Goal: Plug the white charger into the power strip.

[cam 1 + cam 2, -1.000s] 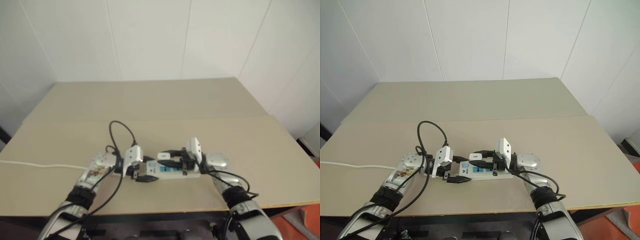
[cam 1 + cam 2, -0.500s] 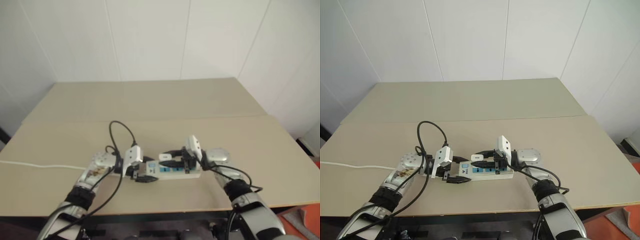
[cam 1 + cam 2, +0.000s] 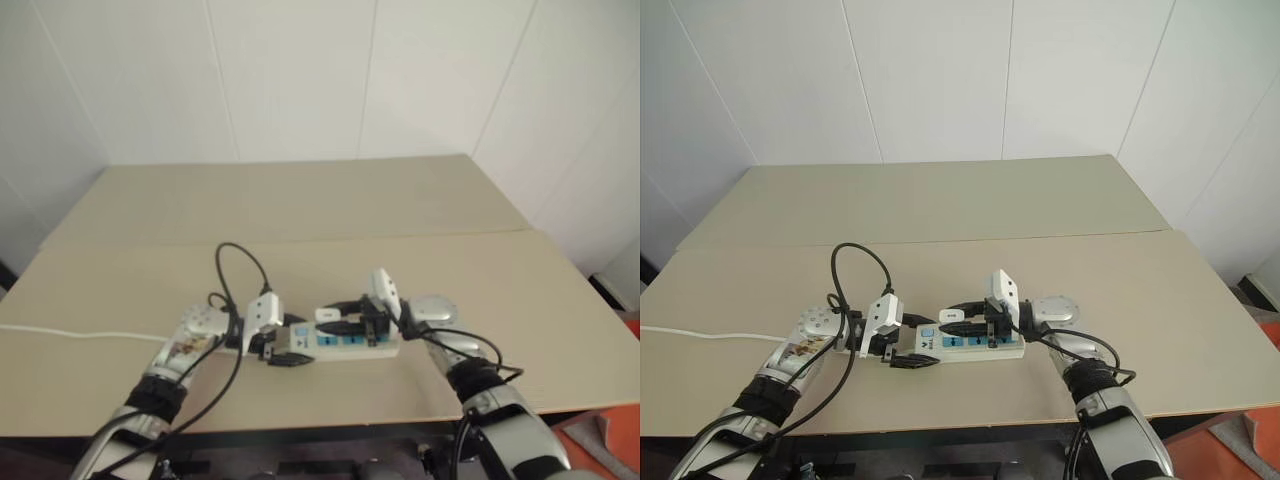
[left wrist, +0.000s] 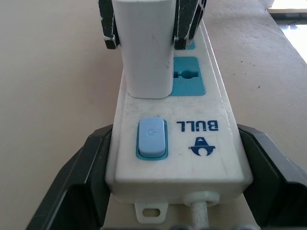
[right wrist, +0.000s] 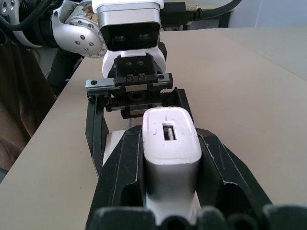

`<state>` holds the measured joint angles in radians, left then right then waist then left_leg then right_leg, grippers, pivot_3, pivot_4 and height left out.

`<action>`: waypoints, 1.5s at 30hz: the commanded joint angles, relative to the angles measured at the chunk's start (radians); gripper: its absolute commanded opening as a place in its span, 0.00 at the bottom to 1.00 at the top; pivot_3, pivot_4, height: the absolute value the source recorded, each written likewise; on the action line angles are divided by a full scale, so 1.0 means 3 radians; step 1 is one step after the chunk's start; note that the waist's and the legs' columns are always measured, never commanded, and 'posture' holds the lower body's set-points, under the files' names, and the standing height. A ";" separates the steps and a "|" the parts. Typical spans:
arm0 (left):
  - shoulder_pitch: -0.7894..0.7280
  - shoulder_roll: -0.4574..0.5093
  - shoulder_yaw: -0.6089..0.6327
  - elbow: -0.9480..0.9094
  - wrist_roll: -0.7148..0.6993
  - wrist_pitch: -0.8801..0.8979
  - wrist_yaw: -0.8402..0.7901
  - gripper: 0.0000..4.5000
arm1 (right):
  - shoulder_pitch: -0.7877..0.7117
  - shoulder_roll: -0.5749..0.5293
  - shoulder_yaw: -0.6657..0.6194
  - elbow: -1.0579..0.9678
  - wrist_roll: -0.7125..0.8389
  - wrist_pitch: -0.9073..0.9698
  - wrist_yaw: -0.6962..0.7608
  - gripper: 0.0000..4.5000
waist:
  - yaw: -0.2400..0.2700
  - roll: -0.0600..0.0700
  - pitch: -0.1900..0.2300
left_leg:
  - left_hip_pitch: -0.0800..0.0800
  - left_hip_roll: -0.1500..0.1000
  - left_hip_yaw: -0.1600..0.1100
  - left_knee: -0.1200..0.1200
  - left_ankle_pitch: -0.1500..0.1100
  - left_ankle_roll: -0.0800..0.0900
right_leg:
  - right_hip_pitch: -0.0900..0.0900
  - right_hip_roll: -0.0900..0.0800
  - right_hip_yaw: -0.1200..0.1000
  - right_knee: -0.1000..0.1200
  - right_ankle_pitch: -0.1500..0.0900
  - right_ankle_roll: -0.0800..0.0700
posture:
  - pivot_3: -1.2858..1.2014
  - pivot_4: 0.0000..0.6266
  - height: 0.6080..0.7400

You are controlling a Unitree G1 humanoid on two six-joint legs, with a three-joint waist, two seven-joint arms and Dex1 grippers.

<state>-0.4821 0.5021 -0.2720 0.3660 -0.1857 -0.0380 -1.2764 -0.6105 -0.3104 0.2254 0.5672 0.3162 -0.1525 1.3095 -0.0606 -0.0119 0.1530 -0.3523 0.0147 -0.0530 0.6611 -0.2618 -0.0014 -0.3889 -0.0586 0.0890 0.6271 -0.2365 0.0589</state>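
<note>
The power strip (image 3: pixel 968 343) lies flat near the front edge of the beige table (image 3: pixel 940 210), its long side running across in front of the robot. At the strip's corded end, where the blue switch (image 4: pixel 152 138) sits, the left gripper (image 4: pixel 173 172) straddles the strip, its two black fingers spread wide and pressed against the strip's two long sides. The white charger (image 5: pixel 171 153) stands upright on the strip's first socket face beside that switch, its base touching the strip. The right gripper (image 5: pixel 169 158) reaches in from the strip's far end, its fingers clamped on the charger's two sides. The strip's thin white cord (image 3: pixel 710 335) trails away across the table.
</note>
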 commanded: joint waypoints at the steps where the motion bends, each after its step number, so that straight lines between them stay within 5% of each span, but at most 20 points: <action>1: 0.0122 0.0142 -0.0093 0.0108 0.0176 0.0026 -0.0098 0.73 | 0.0302 -0.0237 0.0030 0.0067 -0.0299 0.0032 -0.0101 0.25 | 0.0001 0.0000 0.0000 | 0.0000 0.0000 0.0000 0.0000 0.0000 0.0000 | 0.0000 0.0000 0.0000 0.0000 0.0000 0.0000 | 0.52 0.24 1.00; 14: 0.0051 0.0123 -0.0136 0.0200 0.0197 -0.0028 -0.0112 0.73 | 0.0466 -0.0260 0.0110 -0.0198 -0.0321 0.0074 -0.0138 0.25 | 0.0040 -0.0003 -0.0002 | 0.0000 -0.0001 0.0000 0.0000 -0.0001 -0.0002 | 0.0001 -0.0001 0.0000 -0.0001 -0.0004 0.0004 | 0.52 0.24 1.00; 24: 0.0031 0.0086 -0.0135 0.0251 0.0197 -0.0067 -0.0089 0.73 | 0.0364 -0.0345 0.0172 -0.0306 -0.0222 0.0565 0.0142 0.99 | 0.0029 -0.0036 -0.0025 | 0.0007 0.0003 0.0000 0.0000 -0.0001 -0.0002 | 0.0004 0.0003 0.0000 -0.0001 -0.0008 -0.0001 | 0.52 0.24 1.00; 29: 0.0058 0.0075 -0.0112 0.0202 0.0176 -0.0052 -0.0058 0.73 | 0.0297 -0.0421 0.0043 -0.0363 -0.0166 0.0687 0.0211 0.99 | 0.0034 -0.0040 -0.0027 | 0.0007 0.0003 0.0000 -0.0001 -0.0001 -0.0002 | 0.0004 0.0003 0.0000 -0.0001 -0.0010 -0.0002 | 0.52 0.24 1.00; 33: 0.0091 0.0070 0.0036 0.0041 -0.0015 0.0075 -0.0092 1.00 | 0.0249 -0.0497 -0.0055 -0.0363 -0.0165 0.0629 0.0227 1.00 | 0.0042 -0.0040 -0.0026 | 0.0001 0.0002 0.0001 -0.0001 -0.0001 -0.0002 | -0.0001 0.0002 0.0001 0.0000 -0.0010 -0.0002 | 0.52 0.24 1.00; 45: 0.0278 0.0413 0.0489 -0.0943 -0.0469 0.0415 -0.0173 1.00 | 0.0171 -0.0819 -0.0404 -0.0634 0.0009 0.0590 0.0286 1.00 | 0.0072 -0.0050 0.0049 | -0.0024 0.0000 -0.0002 -0.0001 -0.0001 -0.0003 | -0.0026 -0.0004 -0.0002 0.0001 0.0002 -0.0021 | 0.52 0.24 1.00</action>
<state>-0.4010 0.6080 -0.1633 0.1464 -0.2845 0.0660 -1.3235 -0.5563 -0.5288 0.1446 0.4098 0.2965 0.0158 1.3796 -0.0391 -0.0268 0.1676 -0.3641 0.0146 -0.0535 0.6610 -0.2620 -0.0025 -0.4017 -0.0600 0.0884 0.6277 -0.2345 0.0515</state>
